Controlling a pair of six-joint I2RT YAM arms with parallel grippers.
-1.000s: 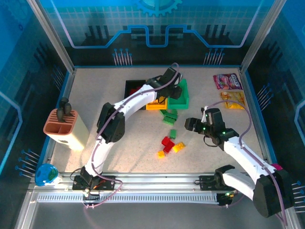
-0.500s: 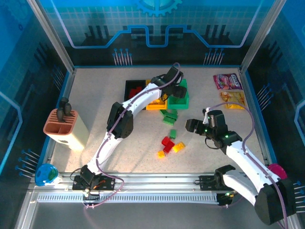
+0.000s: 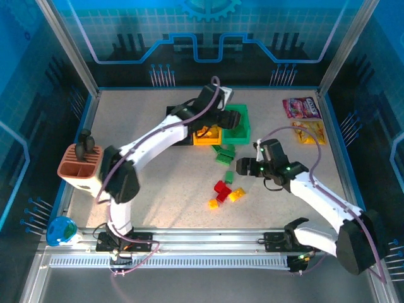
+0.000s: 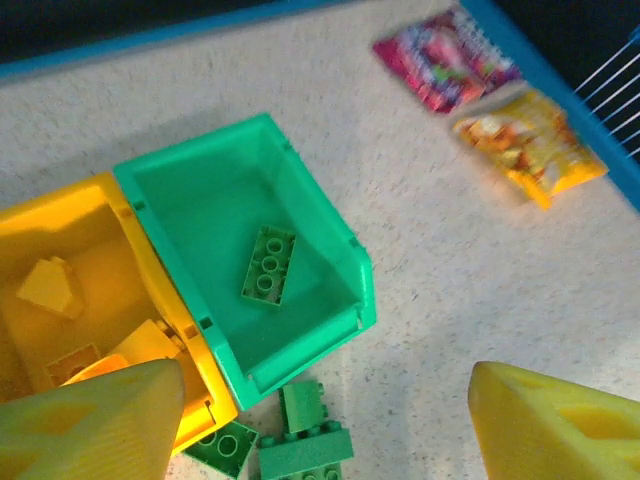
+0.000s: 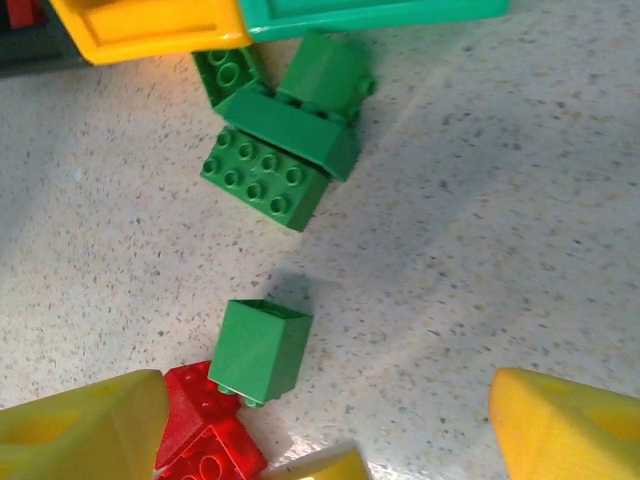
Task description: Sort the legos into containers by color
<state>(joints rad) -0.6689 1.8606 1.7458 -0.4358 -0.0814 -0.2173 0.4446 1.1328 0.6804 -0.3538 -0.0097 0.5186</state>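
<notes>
Nearest the arm bases, at about 6 o'clock from the table's middle, lay a loose cluster of yellow bricks (image 3: pixel 235 194) and red bricks (image 3: pixel 221 187). Just at 12 o'clock of the red ones, 1 single green brick (image 5: pixel 258 350) lay tipped on the table. The right gripper (image 5: pixel 325 385) hung over it with its jaws spread wide on either side, pinching nothing.

Farther on, a heap of green bricks (image 5: pixel 280 150) sat against the near walls of the bins. The 3 bins stood joined in a row, running from 9 to 3 o'clock. The black bin (image 3: pixel 172 113) was largely covered by the left arm, so I could not tell its contents. The yellow bin (image 4: pixel 30 230) held a few yellow pieces (image 4: pixel 48 283), some partly hidden behind a finger. The green bin (image 4: pixel 200 200) held 1 long green brick (image 4: pixel 267 263), flat with studs down.

The left gripper (image 4: pixel 325 385) hung above the green bin's near rim, jaws spread apart and empty.

At 2 o'clock of that bin, well apart, lay a pink packet (image 4: pixel 445 60) and a yellow packet (image 4: pixel 525 145).
</notes>
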